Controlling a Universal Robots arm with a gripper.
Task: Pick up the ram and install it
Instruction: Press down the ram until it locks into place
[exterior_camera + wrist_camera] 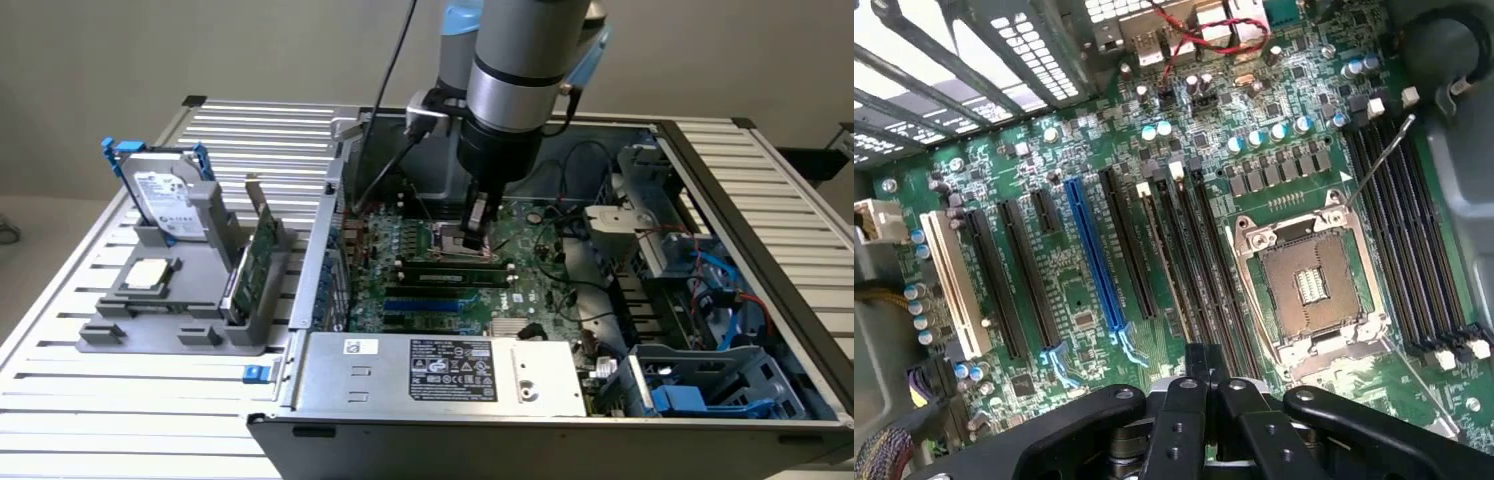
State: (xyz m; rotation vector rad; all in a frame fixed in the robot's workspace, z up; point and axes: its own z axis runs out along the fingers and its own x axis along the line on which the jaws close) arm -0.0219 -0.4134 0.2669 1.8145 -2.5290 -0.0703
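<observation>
Already well along: ram (451,268) sits in a motherboard (1104,230) slot beside the CPU socket (1312,285); end effector (475,240) directly above it, fingers together, gripping nothing; seating unconfirmed

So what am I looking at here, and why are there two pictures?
The grey tube reaching down is a robot arm, working inside an open grey metal computer case. One picture comes from a camera off to the side; the other from a camera on the arm's wrist, looking down past its black hand, which is shut. Under it lies the green motherboard with long black slots and a square metal processor socket. In the side view a thin green memory stick sits in the slots near the hand. A grey plastic rack beside the case holds spare parts.
</observation>
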